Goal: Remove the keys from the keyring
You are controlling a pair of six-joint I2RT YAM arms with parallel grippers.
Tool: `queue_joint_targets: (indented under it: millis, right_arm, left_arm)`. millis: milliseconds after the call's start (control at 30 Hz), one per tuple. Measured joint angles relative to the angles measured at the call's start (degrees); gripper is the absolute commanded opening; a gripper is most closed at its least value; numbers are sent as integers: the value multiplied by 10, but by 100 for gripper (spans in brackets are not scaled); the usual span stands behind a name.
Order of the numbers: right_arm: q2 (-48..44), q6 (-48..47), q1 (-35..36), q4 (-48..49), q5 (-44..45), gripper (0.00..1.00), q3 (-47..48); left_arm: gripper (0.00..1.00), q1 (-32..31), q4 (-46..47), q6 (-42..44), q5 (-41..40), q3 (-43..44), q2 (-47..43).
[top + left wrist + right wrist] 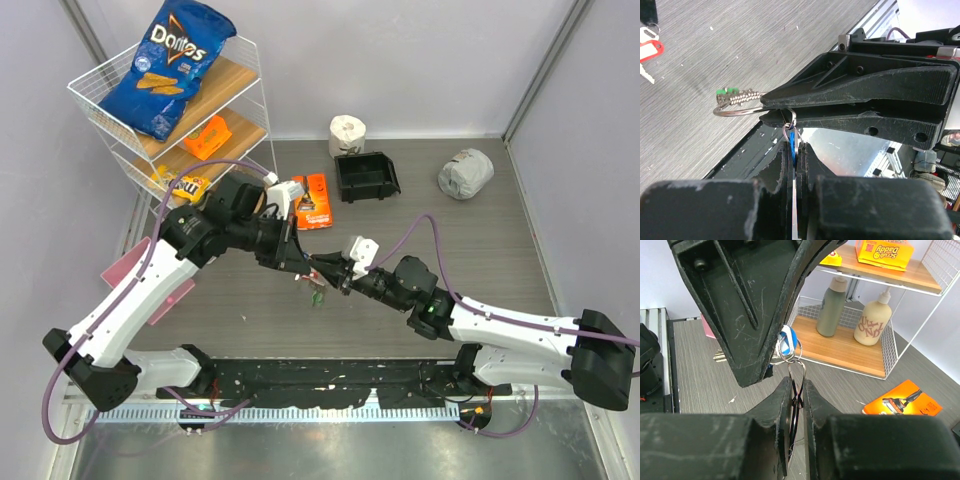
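Observation:
My two grippers meet above the middle of the table. My left gripper (305, 268) (794, 150) is shut on a blue-tagged key (790, 143), which also shows in the right wrist view (788, 342). My right gripper (341, 279) (796, 389) is shut on the thin silver keyring (797, 371). The keyring (734, 113) sticks out from its fingers with a green-tagged key (727, 91) hanging on it, seen from above too (316, 294). A red-tagged key (650, 50) lies loose on the table. Another loose key (719, 357) lies beyond the fingers.
A white wire shelf (255, 95) at the back left holds a blue chip bag (168, 65) and bottles (832, 307). An orange razor packet (314, 201) (903, 400), a black bin (366, 177), a paper roll (347, 132) and a crumpled bag (466, 173) lie behind.

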Motion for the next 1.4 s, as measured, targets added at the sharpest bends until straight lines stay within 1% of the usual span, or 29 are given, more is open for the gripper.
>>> queue_joint_targets:
  millis: [33,67,133,300,533,733,867,1100,1267,1400]
  right_arm:
    - [-1,-1,0,1,-1,14,1]
    - [-1,-2,-1,2,-2,28,1]
    - [-2,-4,-1,3,-4,42,1]
    - [-2,-13,0,-15,4,52,-5]
    - [-2,-36,30,20,58,57,-35]
    - [-5,-42,33,67,72,57,-54]
    - [-8,-46,33,99,78,51,-63]
    - [-2,-60,33,191,94,50,-79]
    - [5,-68,33,213,97,46,-79]
    - [8,-74,33,221,97,45,-79]
  left_arm:
    - [0,0,0,-2,0,2,0]
    - [0,0,0,-4,1,3,-1]
    - [0,0,0,-7,2,3,-2]
    - [0,1,14,-28,12,4,-16]
    - [0,1,65,-73,25,1,-29]
    - [0,1,82,-93,26,-13,-29]
    - [0,1,95,-101,31,-26,-29]
    - [0,1,110,-117,43,-52,-29]
    - [0,1,116,-126,45,-56,-31]
    - [0,1,122,-129,47,-57,-33]
